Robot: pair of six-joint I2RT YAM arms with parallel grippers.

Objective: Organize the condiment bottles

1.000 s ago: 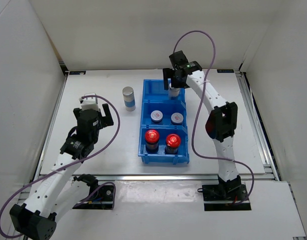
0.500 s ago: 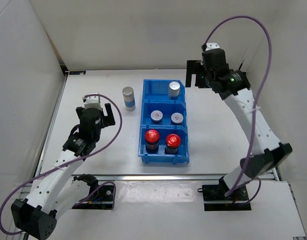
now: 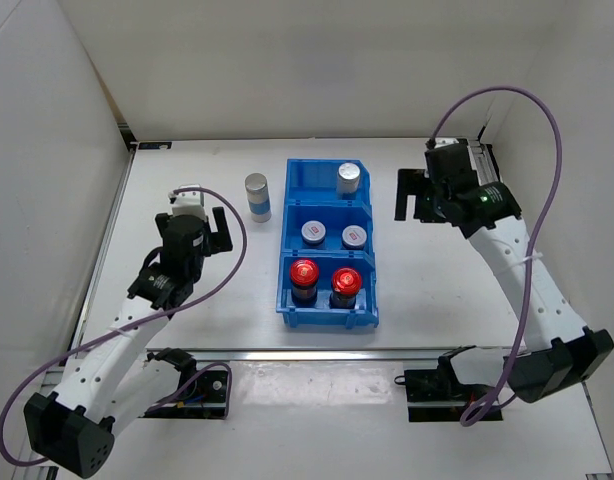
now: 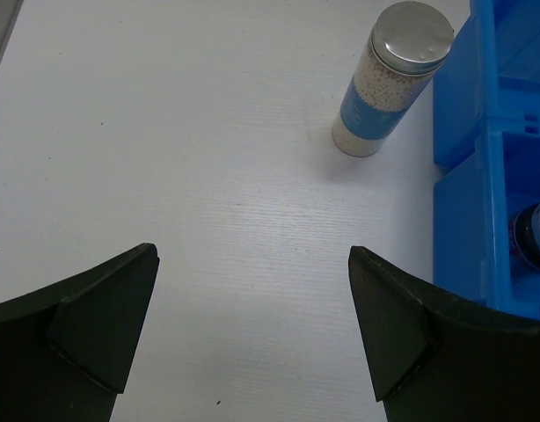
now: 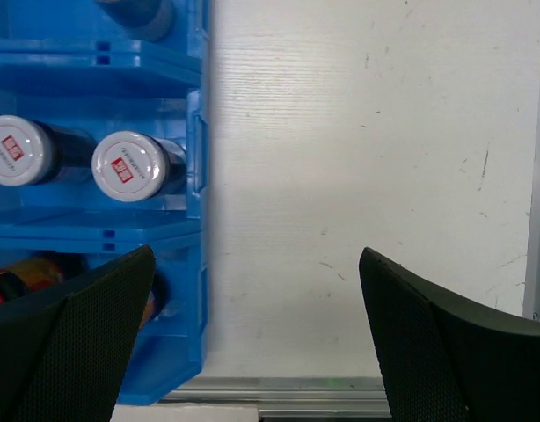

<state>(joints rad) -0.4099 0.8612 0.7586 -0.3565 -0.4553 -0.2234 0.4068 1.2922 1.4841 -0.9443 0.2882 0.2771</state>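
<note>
Loose cylinder [image 3: 257,196]: silver cap, blue label, pale granules, upright on table [image 3: 187,150], 10 o'clock of blue bin [image 3: 327,317] | binned: second cylinder [image 3: 348,178] 12 o'clock, silver-lidded jars [image 3: 313,233] centre, red-capped jars [image 3: 304,273] 6 o'clock | left gripper [image 4: 252,290], right gripper [image 5: 257,281]: jaws wide, holding nothing

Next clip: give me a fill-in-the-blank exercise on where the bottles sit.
In the blue bin, the middle compartment holds ___ silver-lidded jars.
The jars nearest the arm bases have ___ caps.
One tall cylinder stands on the table, on the bin's ___ side.
The left pincer and right pincer are both ___.
Missing: two; red; left; open.
</note>
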